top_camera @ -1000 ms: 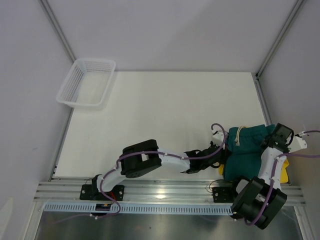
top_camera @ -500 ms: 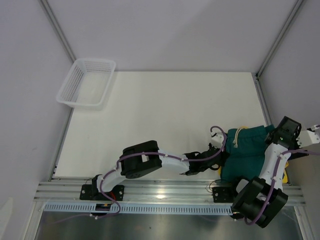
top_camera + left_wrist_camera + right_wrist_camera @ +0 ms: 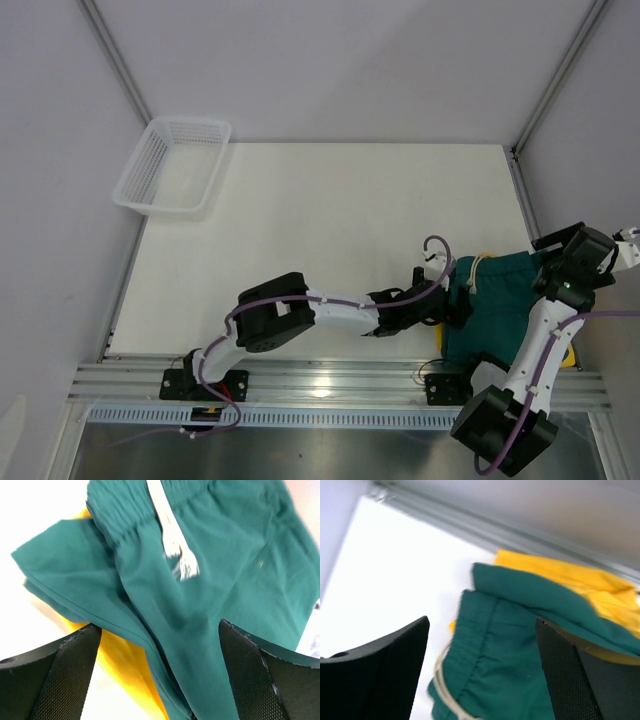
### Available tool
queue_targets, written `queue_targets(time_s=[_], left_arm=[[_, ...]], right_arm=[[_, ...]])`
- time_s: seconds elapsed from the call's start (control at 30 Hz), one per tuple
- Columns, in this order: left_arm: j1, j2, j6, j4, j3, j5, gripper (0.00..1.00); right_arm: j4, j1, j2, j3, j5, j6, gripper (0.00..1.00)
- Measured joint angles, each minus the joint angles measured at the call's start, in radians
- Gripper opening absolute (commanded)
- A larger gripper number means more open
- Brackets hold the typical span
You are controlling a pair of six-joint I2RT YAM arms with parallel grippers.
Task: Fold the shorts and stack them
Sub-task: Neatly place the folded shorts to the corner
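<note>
1. The teal shorts (image 3: 495, 300) lie at the near right corner of the counter (image 3: 320, 220), close to its right edge and just ahead of the right arm's base.
2. They rest on top of the yellow shorts (image 3: 570, 575), which they cover almost wholly. From above, only slivers of yellow show at the left and near right sides of the pile.
3. In the left wrist view, yellow cloth peeks out from under the teal along the lower left side. The teal cloth there lies in layers, one flap over another.
4. The elastic waistband of the teal pair is gathered and faces the far side of the pile. A pale drawstring (image 3: 170, 545) runs down from the waistband onto the flat teal cloth and ends in a frayed tip.
5. The left fingers (image 3: 65, 670) are spread wide and hold nothing. They sit at the left side of the pile, with teal cloth showing in the gap between them.
6. The right fingers (image 3: 385, 660) are also spread wide and grip nothing. They hang above the far right part of the pile, close to the counter's right edge, and look down on the teal waistband and the yellow cloth beyond it.
7. A white mesh basket (image 3: 175, 165) sits at the far left corner of the counter, well apart from the shorts and from both arms.
</note>
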Motion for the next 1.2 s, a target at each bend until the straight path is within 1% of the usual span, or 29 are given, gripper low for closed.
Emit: queue_targets(time_s=[0.1,0.27,0.33,0.43,0.5,0.57,0.67,0.77,0.83,0.9,0.97,1.03,1.17,1.2], left_arm=[[0.017,-0.048,0.000,-0.024,-0.006,0.021,0.99],[0.039,-0.162,-0.001,-0.033,-0.051,0.046,0.99],[0.047,-0.209,-0.002,-0.031,-0.076,0.051,0.99],[0.056,-0.261,-0.002,-0.031,-0.103,0.055,0.99],[0.060,-0.283,-0.002,-0.029,-0.117,0.054,0.99],[0.062,-0.299,-0.001,-0.029,-0.132,0.053,0.99],[0.064,-0.318,-0.001,-0.029,-0.160,0.053,0.99],[0.067,-0.328,-0.001,-0.029,-0.186,0.050,0.99],[0.067,-0.330,-0.002,-0.029,-0.198,0.048,0.99],[0.067,-0.330,-0.002,-0.032,-0.206,0.046,0.99],[0.067,-0.331,-0.002,-0.033,-0.209,0.045,0.99],[0.067,-0.332,-0.001,-0.035,-0.210,0.045,0.99],[0.071,-0.333,0.000,-0.036,-0.210,0.050,0.99],[0.073,-0.333,-0.002,-0.037,-0.210,0.056,0.99]], right_arm=[[0.026,-0.055,-0.009,-0.017,-0.191,0.005,0.87],[0.106,-0.135,-0.022,-0.118,-0.463,0.060,0.88],[0.134,-0.150,-0.043,-0.169,-0.528,0.084,0.90],[0.207,-0.177,-0.135,-0.290,-0.612,0.125,0.91],[0.280,-0.208,-0.187,-0.378,-0.657,0.153,0.92],[0.364,-0.252,-0.193,-0.455,-0.704,0.182,0.92],[0.520,-0.336,-0.108,-0.557,-0.784,0.233,0.91],[0.703,-0.415,0.056,-0.643,-0.865,0.289,0.90],[0.800,-0.442,0.153,-0.674,-0.909,0.317,0.89],[0.855,-0.449,0.195,-0.681,-0.936,0.335,0.89],[0.869,-0.449,0.188,-0.677,-0.954,0.335,0.91],[0.830,-0.449,0.133,-0.665,-0.958,0.327,0.93],[0.670,-0.444,-0.066,-0.584,-0.948,0.283,0.93],[0.634,-0.443,-0.111,-0.547,-0.945,0.267,0.91]])
